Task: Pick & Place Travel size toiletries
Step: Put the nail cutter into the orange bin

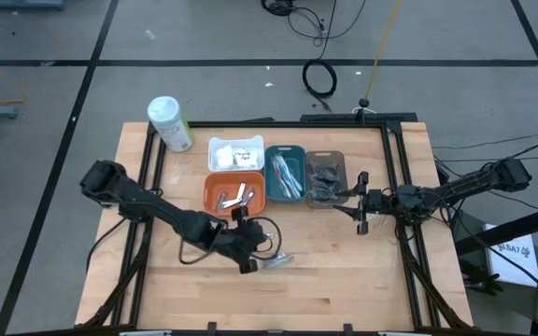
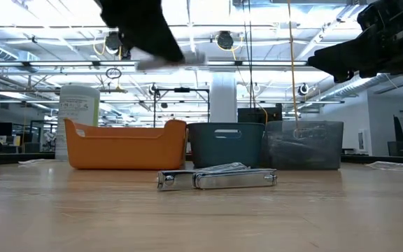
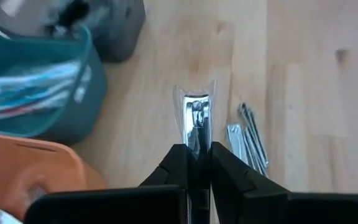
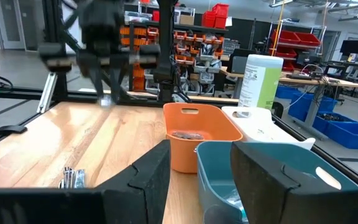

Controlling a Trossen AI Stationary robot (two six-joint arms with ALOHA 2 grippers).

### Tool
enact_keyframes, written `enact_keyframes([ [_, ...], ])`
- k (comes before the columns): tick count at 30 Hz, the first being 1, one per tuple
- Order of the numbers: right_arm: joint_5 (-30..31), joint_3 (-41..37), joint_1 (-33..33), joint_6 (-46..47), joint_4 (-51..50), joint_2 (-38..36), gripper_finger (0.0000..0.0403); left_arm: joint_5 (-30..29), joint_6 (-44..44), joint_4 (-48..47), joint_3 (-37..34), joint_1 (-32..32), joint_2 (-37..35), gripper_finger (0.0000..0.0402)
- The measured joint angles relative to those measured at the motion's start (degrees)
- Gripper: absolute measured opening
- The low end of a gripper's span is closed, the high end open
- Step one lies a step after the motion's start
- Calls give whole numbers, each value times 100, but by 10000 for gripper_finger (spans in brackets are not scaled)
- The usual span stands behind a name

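The left hand (image 1: 250, 250) hangs above the pale wooden table (image 1: 344, 280), in front of the orange rectangular tray (image 1: 215, 198), its two dark fingers (image 3: 178, 167) pressed onto a silvery metal nail clipper in a clear wrapper (image 3: 196, 121), which sticks out forward between them, lifted clear of the wood. Just beside it, on the table, lie a few more silvery nail clippers (image 1: 278, 261), side by side and touching; the low view shows them (image 2: 219, 178) flat on the wood in front of the trays. The orange tray holds a few more silvery pieces (image 1: 236, 196). Behind it sits a white rectangular tray with small white packets (image 1: 236, 152); to its right stand a teal rectangular tray with slim blue-and-white toothbrushes (image 1: 286, 175) and a grey rectangular tray with dark clear-wrapped packets (image 1: 325, 177). A large white cylindrical bottle with a green label (image 1: 169, 122) lies at the far left corner of the table. The right hand (image 1: 361, 203) waits just right of the grey tray, its fingers (image 4: 145, 177) spread apart and holding nothing.
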Motion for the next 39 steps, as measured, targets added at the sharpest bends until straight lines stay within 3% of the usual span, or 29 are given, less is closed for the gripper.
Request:
enact_keyframes([
  [5,0,0,1,0,0,-1,155,-89,442,62,-4,-81,-399,24],
  [12,0,0,0,0,-1,-1,155,295,927,1809,-824,-114,-572,25],
  [17,0,-1,0,0,-1,-1,155,352,762,2629,-1612,-43,-620,24],
  [30,-2,1,0,0,0,-1,155,-506,-66,1751,-2835,628,-2326,32],
  [39,0,0,0,1,0,-1,155,-750,-1712,1681,-3657,1451,-2609,34],
])
